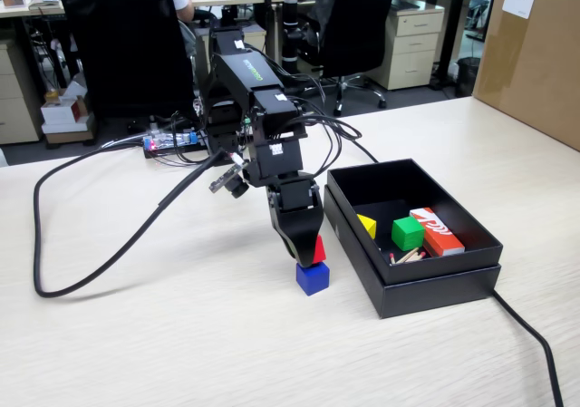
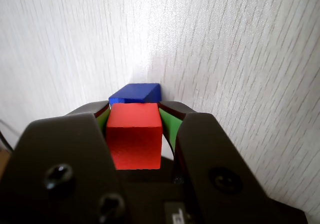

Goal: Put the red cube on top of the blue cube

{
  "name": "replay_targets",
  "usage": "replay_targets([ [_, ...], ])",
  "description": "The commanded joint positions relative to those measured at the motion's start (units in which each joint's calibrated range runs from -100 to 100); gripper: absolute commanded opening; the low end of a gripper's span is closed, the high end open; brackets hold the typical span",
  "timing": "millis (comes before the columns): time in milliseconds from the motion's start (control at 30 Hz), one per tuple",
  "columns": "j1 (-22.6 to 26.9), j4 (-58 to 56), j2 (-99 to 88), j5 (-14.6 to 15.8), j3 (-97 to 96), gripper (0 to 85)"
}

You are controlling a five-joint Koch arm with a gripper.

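Note:
The red cube (image 2: 135,139) sits between my gripper's (image 2: 134,109) green-padded jaws, which are closed against its two sides. In the fixed view my gripper (image 1: 311,255) points down and holds the red cube (image 1: 319,249) right on top of the blue cube (image 1: 313,278), which rests on the pale table just left of the black box. I cannot tell whether the two cubes touch. In the wrist view only the far top part of the blue cube (image 2: 136,92) shows beyond the red one.
An open black box (image 1: 435,294) stands right of the cubes, holding a green cube (image 1: 407,233), a yellow block (image 1: 367,226), a red-orange and white box (image 1: 437,230) and some sticks. A thick black cable (image 1: 91,271) loops on the left. A cardboard box (image 1: 535,53) stands at the far right.

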Motion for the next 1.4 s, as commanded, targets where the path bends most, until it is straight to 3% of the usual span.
replay_targets([
  [0, 0.3, 3.7, -1.5, -0.1, 3.6, 8.1],
  [67, 0.5, 3.7, -1.3, -0.5, 2.9, 24.1],
  [100, 0.5, 3.7, -1.3, -0.7, 2.8, 27.8],
  [267, 0.6, 3.7, -1.6, -0.7, 3.9, 28.1],
  [367, 0.6, 3.7, -2.0, -0.7, 4.7, 39.1],
  [933, 0.5, 2.8, -6.8, -0.7, 7.6, 40.6],
  [1033, 0.5, 0.9, -8.9, -0.7, 5.3, 46.7],
  [1367, 0.0, 0.2, -25.3, -1.3, -12.1, 49.6],
])
